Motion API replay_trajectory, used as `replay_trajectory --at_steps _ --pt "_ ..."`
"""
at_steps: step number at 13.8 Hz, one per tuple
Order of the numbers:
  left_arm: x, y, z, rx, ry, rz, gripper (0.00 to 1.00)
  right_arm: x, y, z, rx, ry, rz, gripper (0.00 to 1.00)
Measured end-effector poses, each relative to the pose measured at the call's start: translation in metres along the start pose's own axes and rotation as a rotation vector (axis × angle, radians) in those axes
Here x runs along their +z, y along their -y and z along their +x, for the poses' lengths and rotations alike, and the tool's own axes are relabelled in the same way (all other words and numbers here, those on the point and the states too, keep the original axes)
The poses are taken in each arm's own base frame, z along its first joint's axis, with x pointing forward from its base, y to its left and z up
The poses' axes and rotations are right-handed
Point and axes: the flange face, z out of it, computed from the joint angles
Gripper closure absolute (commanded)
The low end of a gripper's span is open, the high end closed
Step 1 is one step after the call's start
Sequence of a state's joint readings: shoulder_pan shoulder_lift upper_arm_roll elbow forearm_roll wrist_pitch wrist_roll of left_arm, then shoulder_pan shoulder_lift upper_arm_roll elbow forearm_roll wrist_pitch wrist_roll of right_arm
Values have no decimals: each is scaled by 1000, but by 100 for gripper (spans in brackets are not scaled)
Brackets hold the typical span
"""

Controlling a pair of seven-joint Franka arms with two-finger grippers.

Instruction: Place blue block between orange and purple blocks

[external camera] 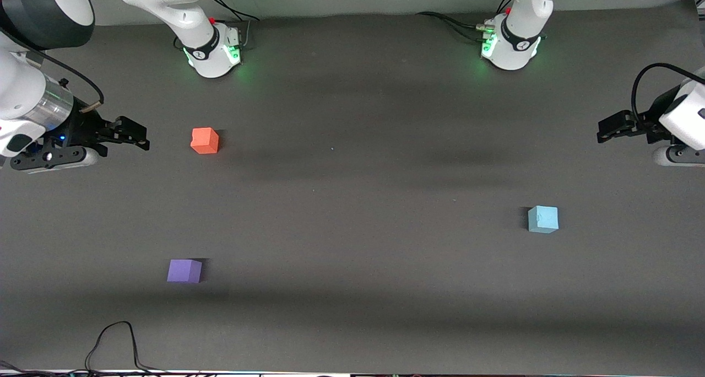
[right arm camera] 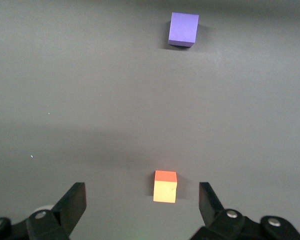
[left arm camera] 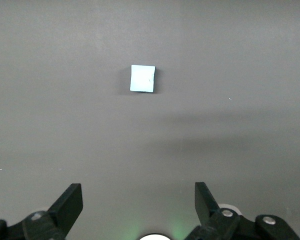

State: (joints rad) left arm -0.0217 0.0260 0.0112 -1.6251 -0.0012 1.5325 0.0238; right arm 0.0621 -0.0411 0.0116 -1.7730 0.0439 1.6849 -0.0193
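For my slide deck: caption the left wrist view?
Open left gripper hovers above the gray table, blue block ahead, untouched.

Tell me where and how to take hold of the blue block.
Take the blue block from straight above, fingers closing on two opposite flat side faces. It sits flat and alone on the table, so every side is free. The left gripper, open at that end of the table, seems the handier one; turn the wrist to square the fingers with the cube's faces.

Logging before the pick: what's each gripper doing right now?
Left gripper: open, empty, up off the table.
Right gripper: open, empty, near the orange block.
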Motion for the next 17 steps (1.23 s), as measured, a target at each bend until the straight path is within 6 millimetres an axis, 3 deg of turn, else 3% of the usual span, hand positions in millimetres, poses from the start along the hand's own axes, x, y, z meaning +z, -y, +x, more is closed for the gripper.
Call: replay_trajectory --at_steps 8,11,14,17 --pt "3 0 -1 8 15 0 0 0 0 0 0 0 0 0" --pt "16 1 -5 29 24 2 0 0 0 0 0 0 0 0" --pt "55 1 -6 36 -6 4 0 0 0 0 0 1 0 0" --pt "129 1 -1 39 -42 7 0 0 0 0 0 2 0 0"
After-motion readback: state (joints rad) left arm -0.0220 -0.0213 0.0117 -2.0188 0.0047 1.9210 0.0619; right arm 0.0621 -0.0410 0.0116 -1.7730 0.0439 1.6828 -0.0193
